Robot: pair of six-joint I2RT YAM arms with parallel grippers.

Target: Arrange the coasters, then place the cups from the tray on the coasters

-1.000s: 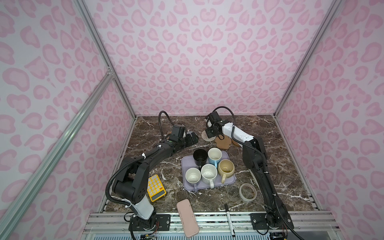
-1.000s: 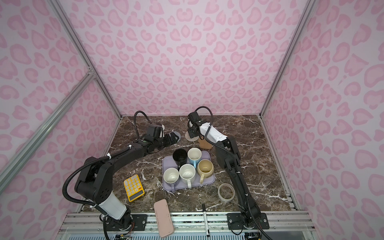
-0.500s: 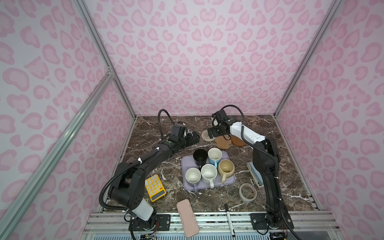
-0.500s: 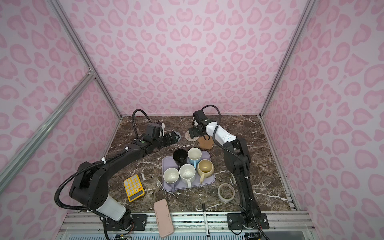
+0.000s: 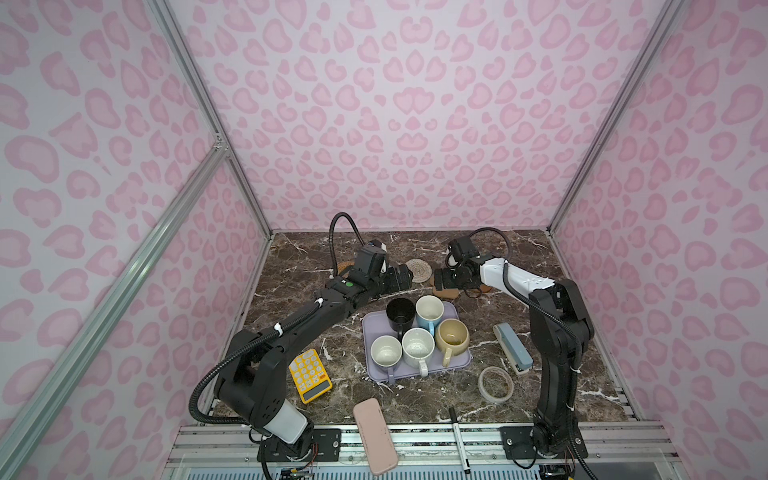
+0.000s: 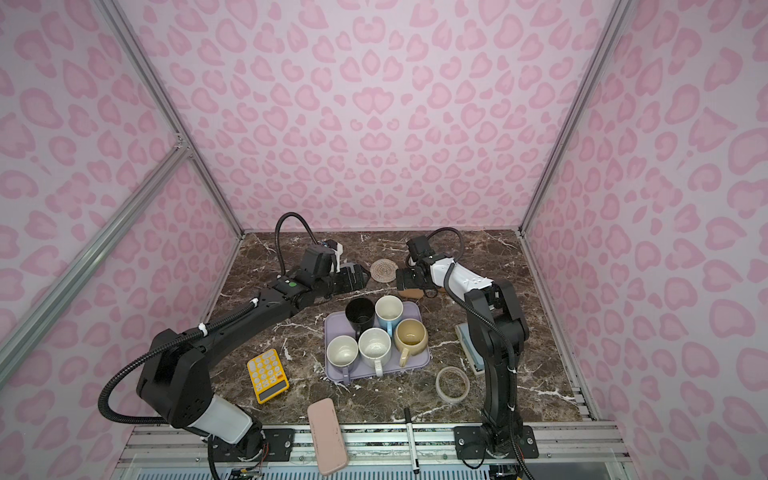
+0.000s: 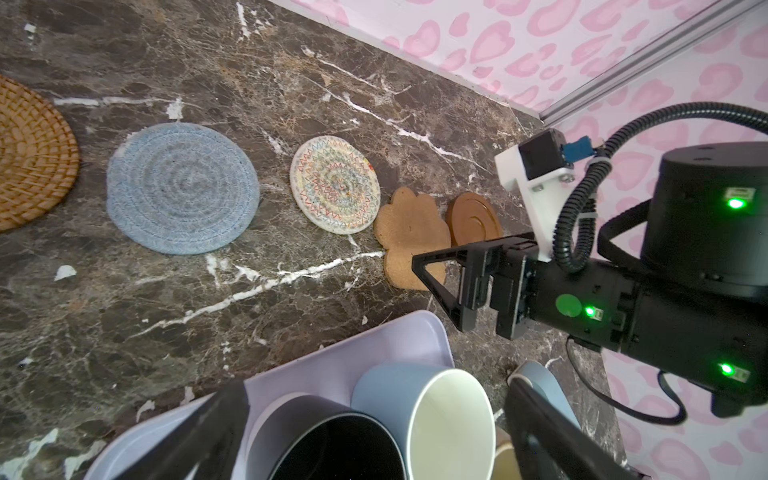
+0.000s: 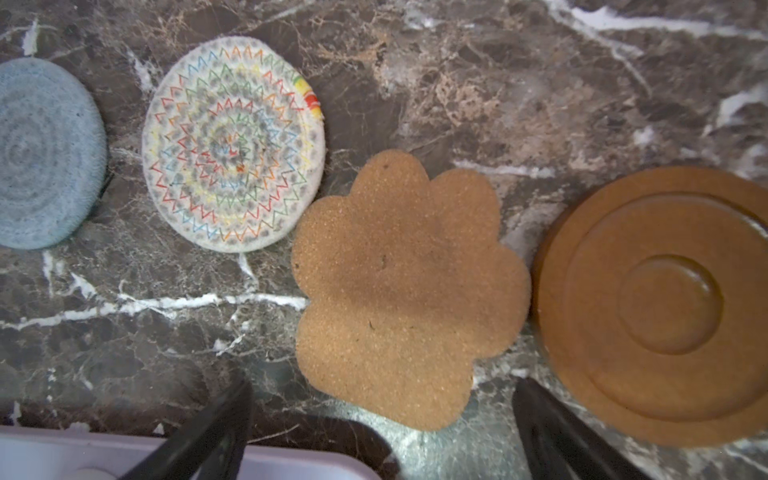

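Right hand (image 8: pixel 382 419): jaws have spread wide within the last second and hold nothing. It hangs low over the near edge of the paw coaster (image 8: pixel 407 286), which lies flat and free on the table (image 8: pixel 540 83). I read this as coming to grip and shift the paw coaster, so the arranging is not done yet and the cups come later.

Left hand (image 7: pixel 378 395): jaws wide, empty, poised above the far end of the tray (image 5: pixel 457 361).

Outward from the paw coaster: the brown disc coaster (image 8: pixel 665 307) is tight beside it, and I cannot tell whether they touch; the cream coaster (image 8: pixel 232 145) is on its other side.

The left wrist view alone shows the full row, adding the grey-blue coaster (image 7: pixel 183 189) and the orange-tan coaster (image 7: pixel 29 153). In both top views the two arms together hide most of that row, but all five cups (image 5: pixel 417 347) show there, on the tray.
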